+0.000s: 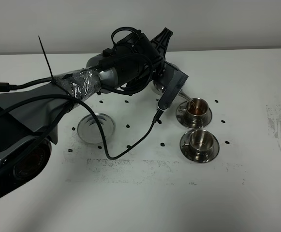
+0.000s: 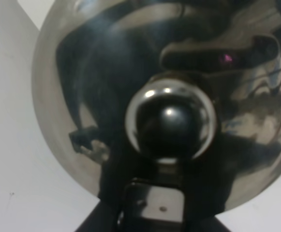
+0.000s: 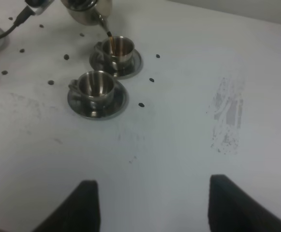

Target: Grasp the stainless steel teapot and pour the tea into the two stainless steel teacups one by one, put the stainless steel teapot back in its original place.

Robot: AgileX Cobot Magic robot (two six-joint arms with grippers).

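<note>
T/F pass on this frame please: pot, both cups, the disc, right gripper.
1. Tea is running from the teapot into the far cup. True.
2. The near cup is full. False: it looks empty.
3. The teapot stands on the round disc. False: the disc is bare apart from a cable crossing over it, and the pot is held up and tilted over the far cup.
4. The right gripper is open and holds nothing. True.
5. Each cup stands on a saucer. True.
</note>
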